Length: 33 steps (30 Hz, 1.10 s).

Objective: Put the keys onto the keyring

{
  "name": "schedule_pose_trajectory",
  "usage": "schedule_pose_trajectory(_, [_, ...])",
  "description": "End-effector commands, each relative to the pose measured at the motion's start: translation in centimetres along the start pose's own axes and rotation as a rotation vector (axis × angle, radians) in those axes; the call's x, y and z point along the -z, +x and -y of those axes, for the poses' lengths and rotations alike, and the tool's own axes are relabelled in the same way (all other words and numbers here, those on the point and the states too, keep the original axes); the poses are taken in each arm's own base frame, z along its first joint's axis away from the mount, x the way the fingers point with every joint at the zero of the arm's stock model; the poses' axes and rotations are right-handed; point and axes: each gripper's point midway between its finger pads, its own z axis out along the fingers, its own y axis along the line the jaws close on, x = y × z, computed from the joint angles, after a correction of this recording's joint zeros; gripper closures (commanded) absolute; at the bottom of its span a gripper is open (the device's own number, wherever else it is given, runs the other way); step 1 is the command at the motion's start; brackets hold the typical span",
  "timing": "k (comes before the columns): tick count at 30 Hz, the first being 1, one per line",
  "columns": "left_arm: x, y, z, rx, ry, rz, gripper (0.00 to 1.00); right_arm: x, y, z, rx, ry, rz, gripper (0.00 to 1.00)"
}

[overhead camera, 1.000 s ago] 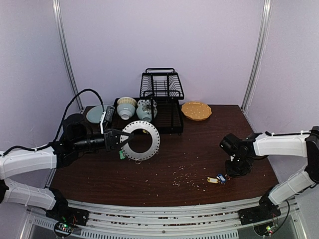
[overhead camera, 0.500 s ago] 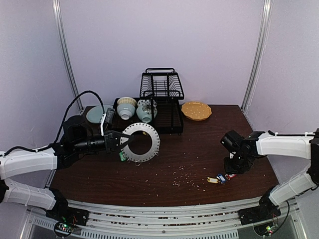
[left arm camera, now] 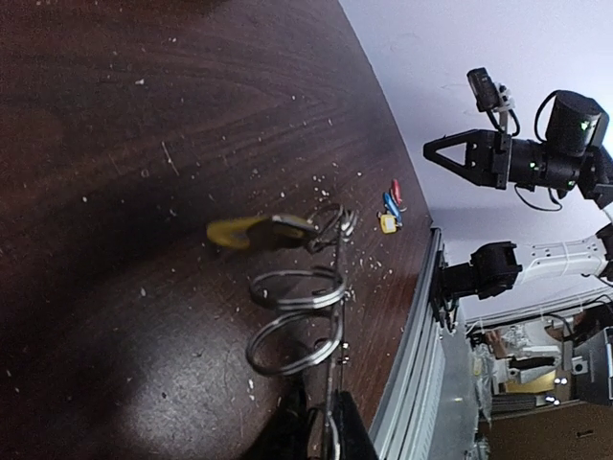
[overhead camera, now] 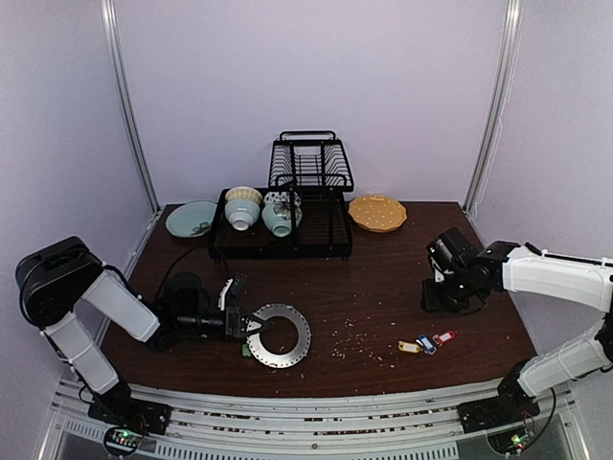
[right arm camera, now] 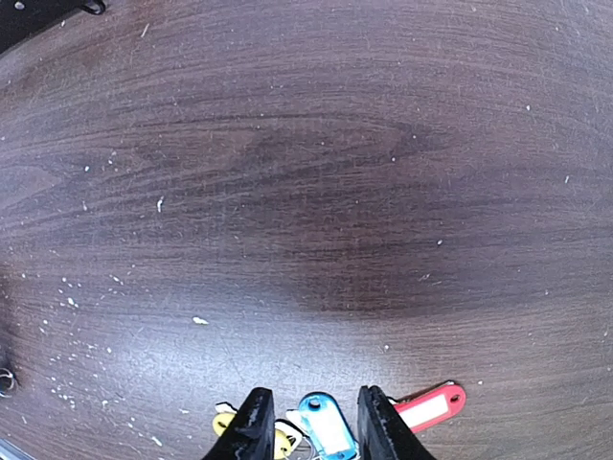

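Observation:
The keyring (overhead camera: 279, 335), a flat grey disc with a wide hole, sits low over the table at the near left. My left gripper (overhead camera: 247, 326) is shut on its left edge. In the left wrist view (left arm camera: 323, 412) the disc shows edge-on, with split rings (left arm camera: 295, 287) and one tagged key (left arm camera: 247, 232) hanging from it; that tag is yellow. The yellow (overhead camera: 409, 347), blue (overhead camera: 424, 343) and red (overhead camera: 443, 337) keys lie together at the near right. My right gripper (overhead camera: 431, 292) is open and empty above them; the blue tag (right arm camera: 326, 426) shows between its fingers.
A black dish rack (overhead camera: 283, 216) with bowls, a teal plate (overhead camera: 190, 218) and an orange scalloped plate (overhead camera: 376, 212) stand along the back. Crumbs (overhead camera: 350, 335) are scattered over the middle of the dark wooden table (overhead camera: 383, 278). The metal rail runs along the near edge.
My left arm has pulled back and brought the keyring down toward the near left of the table. My right gripper has lifted away from the keys, and the red key now shows.

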Motion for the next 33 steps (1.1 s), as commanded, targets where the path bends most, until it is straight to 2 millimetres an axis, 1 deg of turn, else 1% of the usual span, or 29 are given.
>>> schedule_pose_trajectory(1, [0.2,-1.0,2.3,0.022,0.163,0.064,0.95,0.7,-0.6,-0.2,0.024,-0.004,0.019,0.65])
schedule_pose_trajectory(2, [0.0,-0.6,1.7,0.047,0.149,0.055,0.86,0.8,-0.8,-0.3,0.022,-0.011,0.029,0.61])
schedule_pose_trajectory(3, [-0.1,-0.3,1.0,0.068,0.125,0.047,0.72,1.0,-1.2,-0.5,0.016,-0.021,0.049,0.54])
schedule_pose_trajectory(4, [-0.3,0.1,0.1,0.089,0.095,0.033,0.65,1.3,-1.5,-0.6,0.011,-0.03,0.068,0.48])
schedule_pose_trajectory(5, [-0.4,0.5,-0.7,0.104,0.059,0.024,0.53,1.6,-2.0,-0.7,0.004,-0.039,0.09,0.37])
schedule_pose_trajectory(7, [-0.4,0.5,-2.1,0.1,-0.034,0.022,0.3,2.2,-2.7,-0.9,0.001,-0.054,0.126,0.03])
schedule_pose_trajectory(8, [-0.2,0.1,-2.7,0.07,-0.092,0.025,0.23,2.7,-3.2,-1.0,-0.002,-0.058,0.148,0.0])
schedule_pose_trajectory(9, [0.1,-0.1,-3.5,0.017,-0.168,0.018,0.18,3.0,-3.6,-0.9,-0.004,-0.056,0.167,0.0])
schedule_pose_trajectory(10, [0.5,-0.9,-3.9,-0.004,-0.243,0.025,0.15,3.4,-4.0,-0.8,-0.004,-0.052,0.187,0.0])
schedule_pose_trajectory(12, [2.0,-2.9,-4.4,-0.128,-0.397,0.053,0.09,4.2,-4.8,-0.4,-0.007,-0.033,0.224,0.0])
schedule_pose_trajectory(14, [4.1,-5.2,-4.4,-0.223,-0.542,0.105,0.03,4.9,-5.8,-0.5,-0.014,-0.039,0.263,0.0])
schedule_pose_trajectory(15, [5.1,-6.3,-4.2,-0.262,-0.597,0.135,0.02,5.1,-6.3,-0.5,-0.019,-0.047,0.282,0.0])
schedule_pose_trajectory(16, [5.9,-6.9,-4.2,-0.296,-0.641,0.144,0.02,5.4,-6.7,-0.5,-0.024,-0.055,0.3,0.0])
schedule_pose_trajectory(19, [7.8,-8.0,-5.0,-0.345,-0.781,0.131,0.02,5.9,-7.9,-0.2,-0.032,-0.062,0.334,0.0])
schedule_pose_trajectory(21, [8.9,-9.0,-4.6,-0.372,-0.82,0.152,0.02,6.4,-8.9,0.3,-0.045,-0.061,0.359,0.0])
schedule_pose_trajectory(23, [10.7,-10.9,-3.9,-0.383,-0.836,0.209,0.02,7.2,-10.2,1.3,-0.074,-0.062,0.408,0.0])
schedule_pose_trajectory(24, [12.0,-12.2,-3.7,-0.391,-0.859,0.25,0.02,7.6,-10.9,2.0,-0.094,-0.063,0.443,0.0])
schedule_pose_trajectory(26, [15.0,-15.1,-3.1,-0.421,-0.929,0.361,0.02,8.4,-12.5,4.2,-0.167,-0.06,0.529,0.0])
schedule_pose_trajectory(27, [16.8,-16.3,-3.3,-0.392,-0.952,0.425,0.02,8.8,-13.1,5.1,-0.201,-0.065,0.57,0.0])
schedule_pose_trajectory(28, [18.0,-17.3,-3.2,-0.369,-0.94,0.478,0.02,9.2,-13.7,5.8,-0.219,-0.068,0.615,0.0])
schedule_pose_trajectory(29, [19.4,-18.1,-3.4,-0.333,-0.953,0.537,0.02,9.7,-14.1,6.8,-0.246,-0.043,0.67,0.0])
schedule_pose_trajectory(30, [20.9,-18.7,-3.5,-0.324,-1.001,0.594,0.02,10.3,-14.5,8.2,-0.305,0.011,0.738,0.0])
schedule_pose_trajectory(31, [22.0,-19.0,-3.4,-0.329,-1.041,0.644,0.02,10.7,-14.7,9.1,-0.356,0.034,0.786,0.0])
schedule_pose_trajectory(33, [24.5,-19.3,-3.4,-0.325,-1.134,0.752,0.02,11.2,-14.8,10.1,-0.419,0.059,0.85,0.0])
